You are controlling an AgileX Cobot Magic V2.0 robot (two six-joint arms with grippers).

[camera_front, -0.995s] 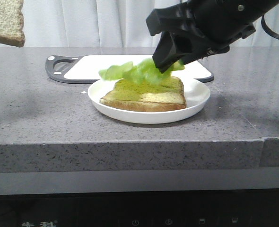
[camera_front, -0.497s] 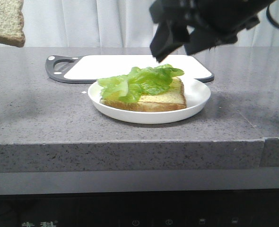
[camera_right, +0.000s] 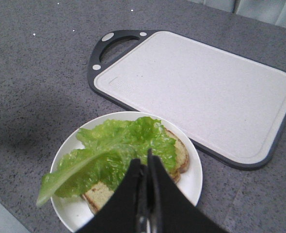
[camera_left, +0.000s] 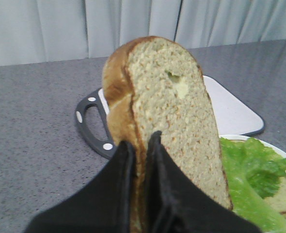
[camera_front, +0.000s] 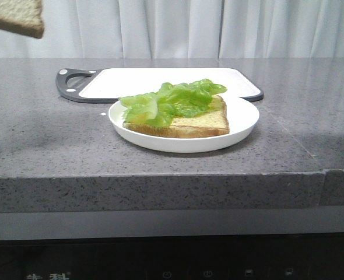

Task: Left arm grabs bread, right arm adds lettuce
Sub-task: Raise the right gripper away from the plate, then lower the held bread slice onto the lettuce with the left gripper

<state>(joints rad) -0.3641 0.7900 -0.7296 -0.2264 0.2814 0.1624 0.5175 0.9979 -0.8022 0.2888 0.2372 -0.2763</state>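
My left gripper (camera_left: 142,141) is shut on the crust edge of the bread (camera_left: 172,107) and holds the slice upright in the air. In the front view only the slice's lower edge (camera_front: 17,14) shows, at the top left corner; the left arm is out of that view. The lettuce (camera_front: 172,99) lies spread over another slice (camera_front: 201,123) on the white plate (camera_front: 242,125). My right gripper (camera_right: 144,160) is shut and empty, above the lettuce (camera_right: 114,150) and plate (camera_right: 191,174), apart from them. The right arm does not show in the front view.
A white cutting board with a dark grey rim and handle (camera_front: 160,79) lies just behind the plate; it also shows in the right wrist view (camera_right: 196,92). The grey counter's front edge (camera_front: 160,175) runs close before the plate. White curtains hang behind.
The right gripper let go of the lettuce, which now lies on the plated slice, and the right arm rose out of the front view. The held bread shifted slightly right and up.
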